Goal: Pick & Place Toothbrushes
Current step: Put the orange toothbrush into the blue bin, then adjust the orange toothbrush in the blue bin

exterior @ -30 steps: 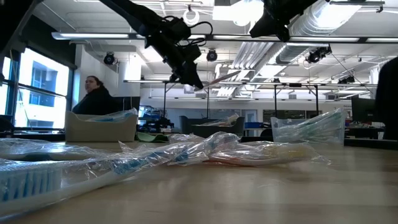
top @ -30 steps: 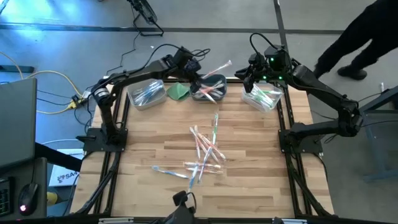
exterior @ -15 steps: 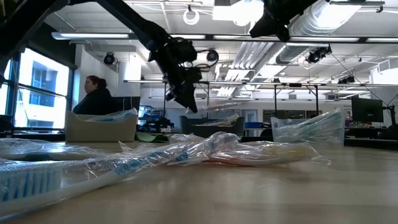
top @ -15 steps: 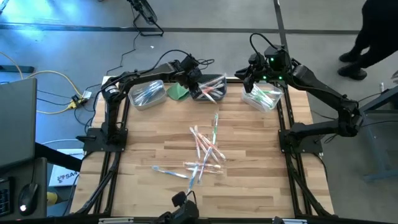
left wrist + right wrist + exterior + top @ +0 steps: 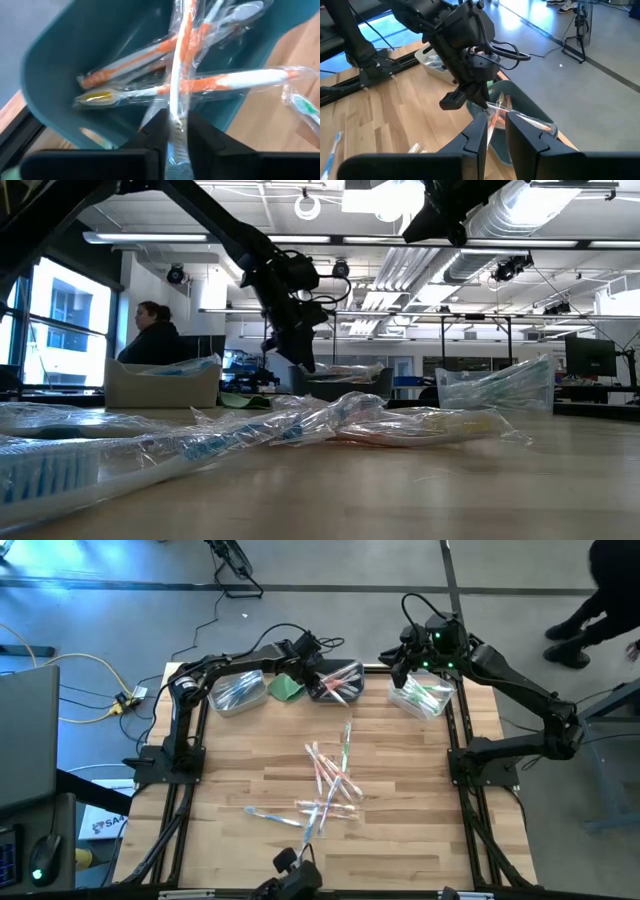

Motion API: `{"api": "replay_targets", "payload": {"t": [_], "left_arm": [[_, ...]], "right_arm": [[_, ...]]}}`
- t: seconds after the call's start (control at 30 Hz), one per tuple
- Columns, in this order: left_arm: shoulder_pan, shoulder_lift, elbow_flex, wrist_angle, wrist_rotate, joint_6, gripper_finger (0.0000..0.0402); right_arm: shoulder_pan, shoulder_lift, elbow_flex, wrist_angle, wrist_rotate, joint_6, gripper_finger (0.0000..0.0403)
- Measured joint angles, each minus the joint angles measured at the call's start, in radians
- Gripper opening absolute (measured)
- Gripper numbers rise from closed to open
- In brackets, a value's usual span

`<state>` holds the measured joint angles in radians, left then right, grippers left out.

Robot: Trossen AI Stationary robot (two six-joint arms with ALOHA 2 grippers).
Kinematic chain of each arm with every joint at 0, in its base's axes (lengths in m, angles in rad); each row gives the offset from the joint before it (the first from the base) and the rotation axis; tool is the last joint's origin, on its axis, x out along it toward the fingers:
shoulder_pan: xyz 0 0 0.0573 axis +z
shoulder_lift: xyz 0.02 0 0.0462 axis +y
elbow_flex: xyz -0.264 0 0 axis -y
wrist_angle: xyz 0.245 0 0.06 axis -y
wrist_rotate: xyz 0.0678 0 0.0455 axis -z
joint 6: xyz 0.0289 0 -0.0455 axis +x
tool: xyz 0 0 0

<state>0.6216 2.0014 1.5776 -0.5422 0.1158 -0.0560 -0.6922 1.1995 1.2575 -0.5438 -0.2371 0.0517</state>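
Left gripper (image 5: pixel 175 131) sits low over the teal bin (image 5: pixel 65 65) at the surface's far edge, fingers clamped on a wrapped orange toothbrush (image 5: pixel 176 75) reaching into it. Right gripper (image 5: pixel 403 658) hangs above the clear bin (image 5: pixel 421 696), fingers partly open and empty. Loose toothbrushes (image 5: pixel 328 785) lie mid-surface.

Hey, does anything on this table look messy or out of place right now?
Yes. A heap of wrapped toothbrushes lies criss-crossed on the bare table, outside the bins. One more stands across those in the middle bin, between the left gripper's fingers.
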Motion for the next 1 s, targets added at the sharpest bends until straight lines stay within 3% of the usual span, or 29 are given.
{"api": "replay_targets", "payload": {"t": [0.23, 0.4, 0.73, 1.0], "left_arm": [[0.0, 0.0, 0.0, -0.001, -0.014, -0.005, 0.0143], [0.0, -0.001, 0.0, 0.001, -0.006, -0.022, 0.0173], [-0.016, -0.022, 0.0, -0.015, 0.073, -0.021, 0.0174], [-0.083, -0.055, 0.0, 0.019, 0.032, -0.019, 0.0115]], "right_arm": [[0.0, 0.0, 0.0, 0.0, 0.0, 0.0, 0.0062], [0.0, 0.0, 0.0, 0.0, 0.0, 0.0, 0.0062], [0.0, 0.0, 0.0, -0.002, 0.0, 0.0, 0.0062], [0.0, 0.0, 0.0, -0.007, -0.001, 0.0, 0.0062]]}}
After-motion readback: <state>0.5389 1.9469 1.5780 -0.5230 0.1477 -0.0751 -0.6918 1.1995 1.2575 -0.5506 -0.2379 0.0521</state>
